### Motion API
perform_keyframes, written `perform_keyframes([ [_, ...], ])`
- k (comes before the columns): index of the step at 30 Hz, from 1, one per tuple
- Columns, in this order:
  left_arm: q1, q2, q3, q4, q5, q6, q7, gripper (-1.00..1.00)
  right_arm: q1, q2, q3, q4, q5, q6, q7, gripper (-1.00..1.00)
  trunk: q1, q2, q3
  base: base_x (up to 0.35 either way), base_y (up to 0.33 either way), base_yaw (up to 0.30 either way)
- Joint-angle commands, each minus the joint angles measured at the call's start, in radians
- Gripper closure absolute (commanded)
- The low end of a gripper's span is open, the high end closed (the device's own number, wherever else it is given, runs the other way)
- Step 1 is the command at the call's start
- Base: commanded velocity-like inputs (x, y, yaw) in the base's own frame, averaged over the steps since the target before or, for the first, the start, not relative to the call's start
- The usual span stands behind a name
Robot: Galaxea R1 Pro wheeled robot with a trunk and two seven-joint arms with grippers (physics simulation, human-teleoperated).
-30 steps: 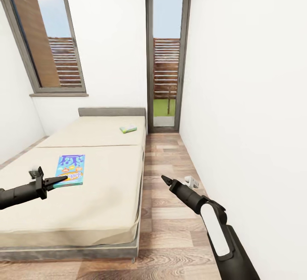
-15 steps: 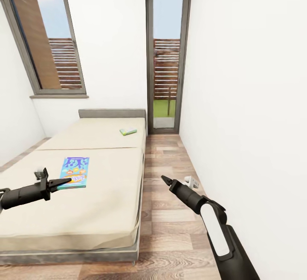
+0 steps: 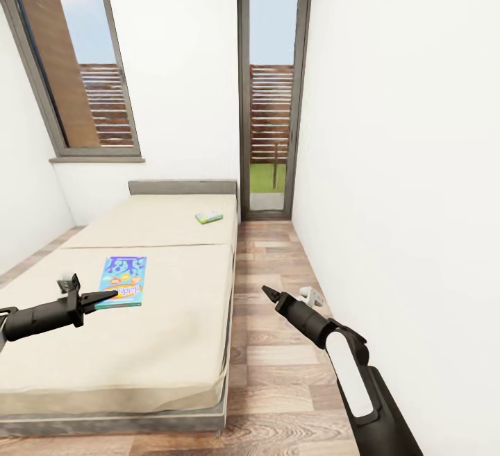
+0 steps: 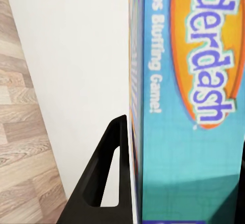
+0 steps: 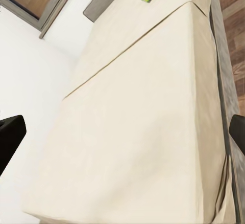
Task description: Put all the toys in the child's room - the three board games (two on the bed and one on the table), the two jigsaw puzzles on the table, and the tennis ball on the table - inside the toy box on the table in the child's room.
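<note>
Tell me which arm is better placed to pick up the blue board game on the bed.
Left. The left gripper is at the blue board game, fingers on both sides; the right gripper is over the floor beside the bed.

Small white part of right arm's wrist showed over plank floor (image 3: pixel 278 373) beside right wall (image 3: pixel 403 164); wooden slat fence (image 3: pixel 271 112) outside windows.

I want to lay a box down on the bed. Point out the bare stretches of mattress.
The bed is mostly bare: the near section below the blue game box, and the far section left of the green game box. The only crowding is by the blue box, where the left pincer sits.
</note>
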Motion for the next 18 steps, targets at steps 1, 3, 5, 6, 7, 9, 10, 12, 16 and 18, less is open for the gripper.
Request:
perform_keyframes([
  [1, 0.0, 0.0, 0.0, 0.0, -0.002, 0.011, -0.004, 1.0, 0.0, 0.001, -0.001, -0.001, 0.001, 0.005, 0.002, -1.0, -0.004, 0.007, 0.002, 0.0, 0.0, 0.0],
  [3, 0.0, 0.0, 0.001, 0.0, -0.002, 0.011, -0.004, 1.0, 0.0, 0.004, 0.001, -0.001, 0.002, 0.004, 0.001, -1.0, -0.012, 0.021, 0.008, 0.0, 0.0, 0.056],
  [5, 0.0, 0.0, 0.0, 0.0, -0.002, 0.011, -0.004, 1.0, 0.0, 0.006, 0.002, -0.001, 0.003, 0.003, -0.002, -1.0, -0.019, 0.035, 0.015, 0.0, 0.0, 0.179],
  [6, 0.0, 0.0, -0.001, 0.0, -0.002, 0.011, -0.004, 1.0, 0.0, 0.006, 0.002, -0.001, 0.003, -0.001, -0.003, -1.0, -0.023, 0.042, 0.018, 0.0, 0.0, 0.233],
  [7, 0.0, 0.0, -0.001, 0.0, -0.002, 0.011, -0.004, 1.0, 0.0, 0.004, 0.002, -0.001, 0.002, -0.007, -0.003, -1.0, -0.027, 0.049, 0.021, 0.0, 0.0, 0.253],
  [9, 0.0, 0.0, 0.0, 0.0, -0.002, 0.011, -0.004, 1.0, 0.0, 0.003, 0.002, -0.001, 0.001, -0.018, -0.003, -1.0, -0.031, 0.056, 0.024, 0.0, 0.0, 0.27],
  [10, 0.0, 0.0, 0.001, 0.0, -0.002, 0.011, -0.004, 1.0, 0.0, 0.003, 0.002, -0.001, 0.001, -0.021, -0.003, -1.0, -0.031, 0.056, 0.024, 0.0, 0.0, 0.279],
  [12, 0.0, 0.0, 0.001, 0.0, -0.002, 0.011, -0.004, 1.0, 0.0, 0.004, 0.002, 0.0, 0.001, -0.024, -0.004, -1.0, -0.031, 0.056, 0.024, 0.0, 0.0, 0.284],
  [16, 0.0, 0.001, 0.005, 0.001, -0.001, 0.011, -0.004, 1.0, 0.0, 0.004, 0.003, 0.0, 0.0, -0.026, -0.004, -1.0, -0.031, 0.056, 0.024, 0.0, 0.0, 0.287],
  [18, 0.0, 0.002, 0.007, 0.002, -0.001, 0.011, -0.004, 1.0, 0.0, 0.004, 0.003, 0.0, 0.0, -0.026, -0.004, -1.0, -0.031, 0.056, 0.024, 0.0, 0.005, 0.288],
])
